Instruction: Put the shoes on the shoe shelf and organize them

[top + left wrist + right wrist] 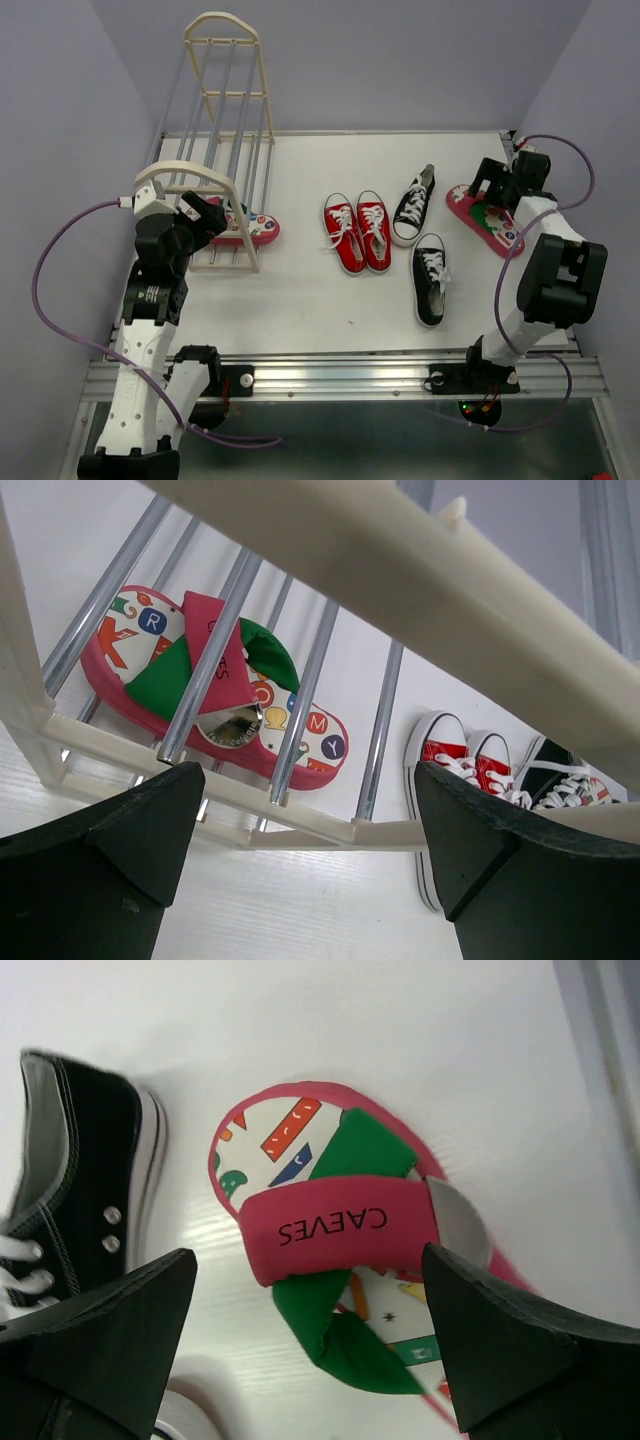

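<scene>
Left gripper (pixel 207 216) is hovering nearest, at the near end of the shelf (pixel 226 98), jaws spread wide and gripping nothing. In its wrist view the left gripper (pixel 305 815) is looking through the shelf's (pixel 400 560) grey rails.

Racked flip-flop (pixel 254 229) is lying at the shelf's base, one end poking out past the shelf's right side. From the left wrist the racked flip-flop (pixel 215 675) is showing behind the rails, green strap up. I can't tell whether it's sitting on the lowest rails or on the bench (pixel 300 300).

The shelf is standing along the bench's left edge and running towards the far-left corner.

Right gripper (pixel 497 186) is hanging over the loose flip-flop (pixel 487 219) by the right edge, towards the far side. In the wrist view the right gripper (pixel 310 1305) is released, fingers well apart on either side of the loose flip-flop (pixel 335 1225) and apparently not touching it. That one is lying flat on the bench, strap up.

Red sneakers (pixel 358 232) are sitting side by side mid-bench, touching, and are also showing past the shelf frame in the left wrist view (pixel 460 760).

Black sneakers are lying apart, right of centre: the far black sneaker (pixel 412 206) is angling beside the red pair, and the near black sneaker (pixel 430 279) is lying closer to the near edge. The right wrist is catching a black sneaker (pixel 80 1180) just beside the loose flip-flop.
</scene>
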Tool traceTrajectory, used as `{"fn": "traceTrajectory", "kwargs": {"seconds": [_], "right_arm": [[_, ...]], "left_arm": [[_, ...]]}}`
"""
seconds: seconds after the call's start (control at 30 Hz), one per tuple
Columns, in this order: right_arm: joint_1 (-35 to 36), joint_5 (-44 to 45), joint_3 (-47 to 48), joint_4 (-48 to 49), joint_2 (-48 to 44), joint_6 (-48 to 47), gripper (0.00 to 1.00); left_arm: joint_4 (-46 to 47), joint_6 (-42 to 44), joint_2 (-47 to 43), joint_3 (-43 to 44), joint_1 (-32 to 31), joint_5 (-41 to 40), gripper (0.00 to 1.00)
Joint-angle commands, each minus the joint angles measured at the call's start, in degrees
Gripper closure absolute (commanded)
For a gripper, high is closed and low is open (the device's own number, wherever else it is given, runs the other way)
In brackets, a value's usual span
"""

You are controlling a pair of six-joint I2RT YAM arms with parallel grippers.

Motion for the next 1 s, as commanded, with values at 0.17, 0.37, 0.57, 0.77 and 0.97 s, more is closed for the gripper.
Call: {"fn": "traceTrajectory", "kwargs": {"seconds": [0.17,0.37,0.57,0.77,0.97], "right_arm": [[-1.2,-8.1,7.6,-26.3,-1.7,-57.0,0.0],[-4.8,-6.1,8.5,-32.2,-2.1,-75.6,0.0],[-12.4,-17.3,14.2,-40.5,2.2,-85.5,0.0],[-12.9,-17.8,15.1,-33.2,7.1,-81.6,0.0],[-12.9,-25.3,18.6,-28.4,11.7,-75.5,0.0]], "left_arm": [[2.4,0.8,0.6,0.3,0.1,-0.9,0.01],[2.2,0.8,0.9,0.4,0.1,-2.8,0.01],[1.0,1.0,1.6,1.2,0.1,-5.0,0.01],[1.5,0.5,2.3,0.9,0.1,-5.7,0.01],[3.2,0.0,3.8,0.0,0.1,-5.6,0.01]]}}
